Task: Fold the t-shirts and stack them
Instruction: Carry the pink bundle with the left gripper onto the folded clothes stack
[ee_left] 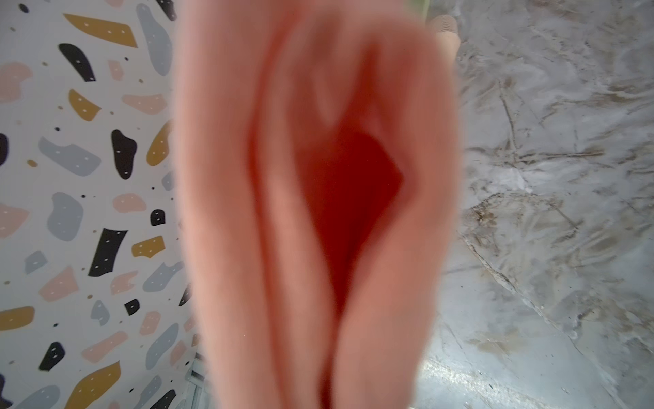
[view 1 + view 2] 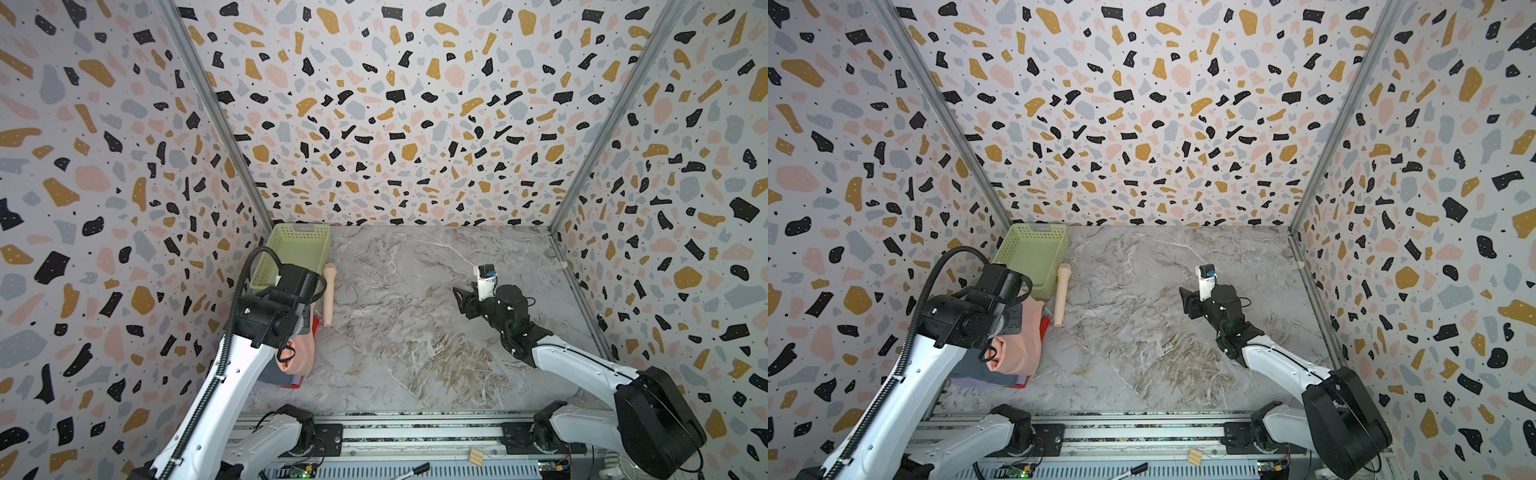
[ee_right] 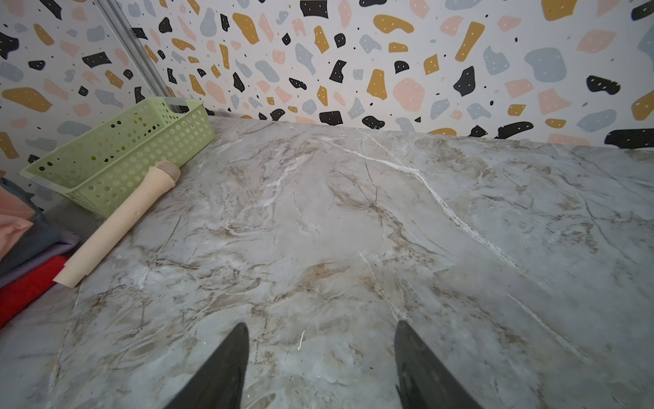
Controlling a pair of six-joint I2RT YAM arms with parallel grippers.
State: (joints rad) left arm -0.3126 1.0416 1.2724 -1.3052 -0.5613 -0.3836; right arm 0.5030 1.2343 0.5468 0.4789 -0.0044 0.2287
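Nearest the lens, the salmon-peach t-shirt [image 1: 318,212] fills the centre of the left wrist view, bunched in blurred lengthwise folds. The fingers of the left gripper are hidden behind this cloth and, in both top views, under the wrist of the left arm [image 2: 232,374]. The jaws are fully closed on the cloth, which hangs from them at the lower left of both top views.

Below it, a stack lies at the left edge of the table [image 3: 354,212]. The slate-grey t-shirt [image 3: 32,240] is uppermost, the lavender t-shirt [image 3: 53,252] is next, and the red t-shirt [image 3: 28,287] is lowest. At the left edge of the right wrist view, the salmon-peach cloth touches the slate-grey layer.

At centre right in both top views, the right gripper [image 3: 318,368] hovers above bare marble, well apart from the stack. Its jaws stand apart with nothing between them.

In the far left corner sits the pale green basket [image 2: 299,249]. The beige stick [image 3: 116,226] lies just beside the basket, with one end at the red t-shirt.
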